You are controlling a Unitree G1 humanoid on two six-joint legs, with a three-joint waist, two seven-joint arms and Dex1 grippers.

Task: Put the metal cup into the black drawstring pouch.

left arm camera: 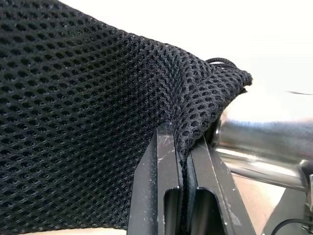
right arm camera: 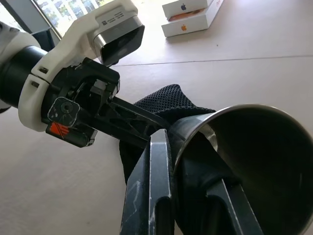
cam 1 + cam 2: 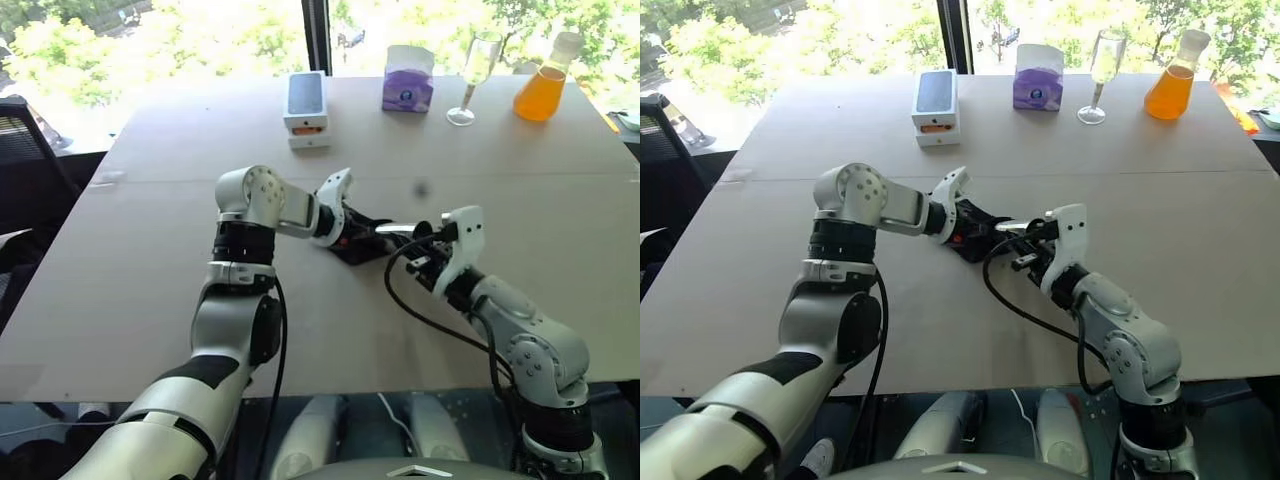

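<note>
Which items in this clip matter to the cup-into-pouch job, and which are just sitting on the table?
In the job:
- metal cup, gripped at its rim by the right gripper
- black drawstring pouch, pinched by the left gripper

Lying about, at the far edge:
- white boxes
- tissue pack
- wine glass
- flask of orange liquid

Beige table [image 3: 150,290]: box [image 3: 306,108], tissues [image 3: 407,80], glass [image 3: 476,80], flask [image 3: 545,82].

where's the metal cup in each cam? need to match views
Left eye view: metal cup mid-table, between the two grippers, lying level at the black drawstring pouch.
Right eye view: centre, same spot.
Left wrist view: shiny body beside the pouch mesh.
Right wrist view: open rim and inside, close up.
Shared landmark: the pouch.
</note>
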